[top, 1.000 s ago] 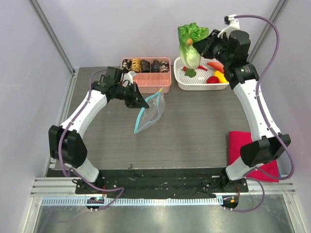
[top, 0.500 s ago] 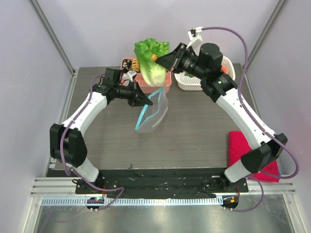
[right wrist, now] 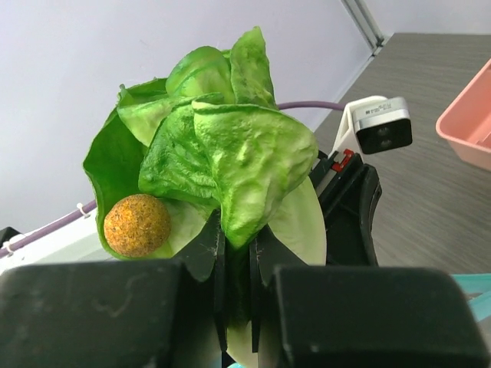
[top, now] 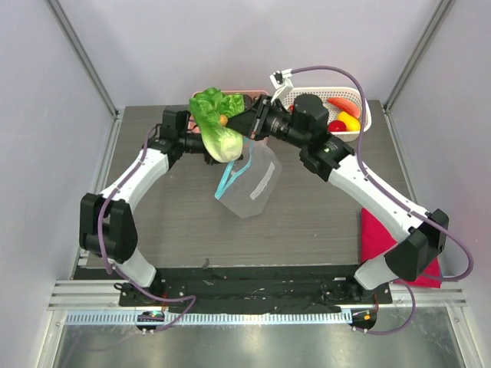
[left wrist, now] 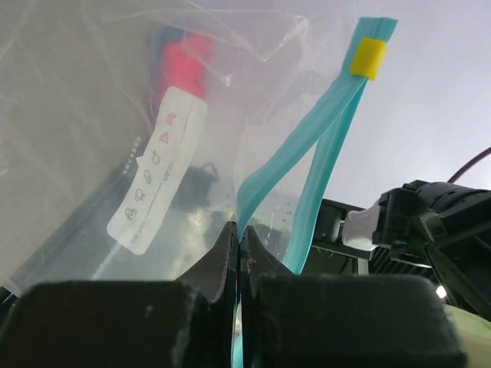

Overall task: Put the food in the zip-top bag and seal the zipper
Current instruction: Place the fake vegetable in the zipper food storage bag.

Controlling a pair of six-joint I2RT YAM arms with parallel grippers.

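1. The right gripper [right wrist: 234, 264] clamped one green leafy plastic lettuce [right wrist: 230, 153], aloft beside the bag's top edge.
2. The left gripper [left wrist: 239, 249] pinched one clear crinkly zip-top bag [top: 255, 180] at its light-blue zipper strip [left wrist: 322, 153].
3. One white lattice basket [top: 364, 123] stood behind.

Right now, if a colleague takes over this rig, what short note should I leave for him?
Left gripper: shut on the zipper of the zip-top bag, mouth open.
Right gripper: shut on the lettuce, close to the bag's mouth.
Done: no food visible in the bag.
Left: put in lettuce, then tomato, chili and yellow piece from the white basket; seal zipper.
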